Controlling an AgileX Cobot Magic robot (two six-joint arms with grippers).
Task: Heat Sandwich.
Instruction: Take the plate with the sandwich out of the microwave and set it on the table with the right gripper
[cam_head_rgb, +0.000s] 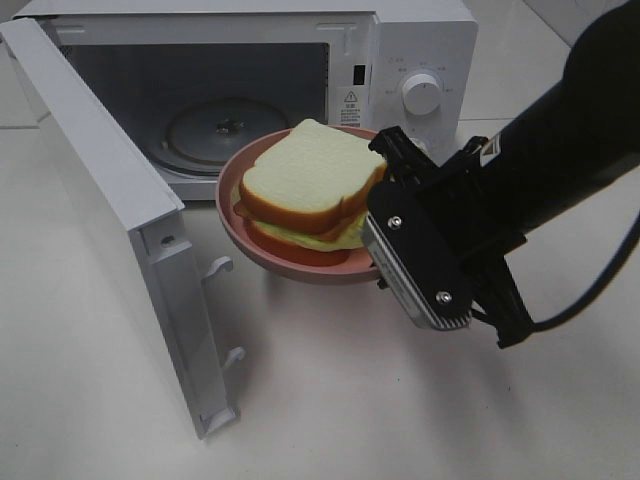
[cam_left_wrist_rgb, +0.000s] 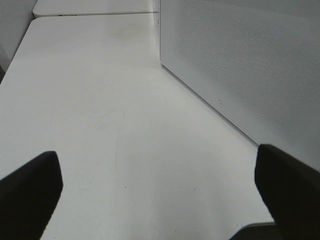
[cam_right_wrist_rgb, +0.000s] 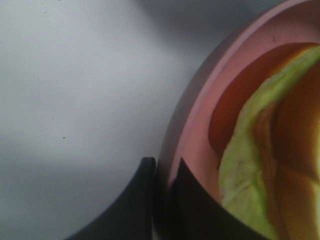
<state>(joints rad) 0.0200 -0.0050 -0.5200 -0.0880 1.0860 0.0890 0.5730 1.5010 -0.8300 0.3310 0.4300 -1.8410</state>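
Observation:
The sandwich (cam_head_rgb: 312, 180), white bread with a tan crust and green filling, lies on a round pink plate (cam_head_rgb: 300, 262). The plate hangs in the air just in front of the open microwave (cam_head_rgb: 420, 40). My right gripper (cam_head_rgb: 383, 172) is shut on the plate's right rim. The right wrist view shows its dark fingers (cam_right_wrist_rgb: 140, 200) clamping the pink rim (cam_right_wrist_rgb: 200, 110), with the sandwich (cam_right_wrist_rgb: 280, 150) close by. My left gripper (cam_left_wrist_rgb: 157, 200) stands wide open over bare table with nothing between its fingertips (cam_left_wrist_rgb: 30, 190). It is out of the exterior view.
The microwave door (cam_head_rgb: 110, 200) swings out to the left, down to the table's front. A glass turntable (cam_head_rgb: 225, 130) lies inside the cavity. A white perforated microwave panel (cam_left_wrist_rgb: 250, 65) stands close beside the left gripper. The control knob (cam_head_rgb: 421, 93) is behind the right arm.

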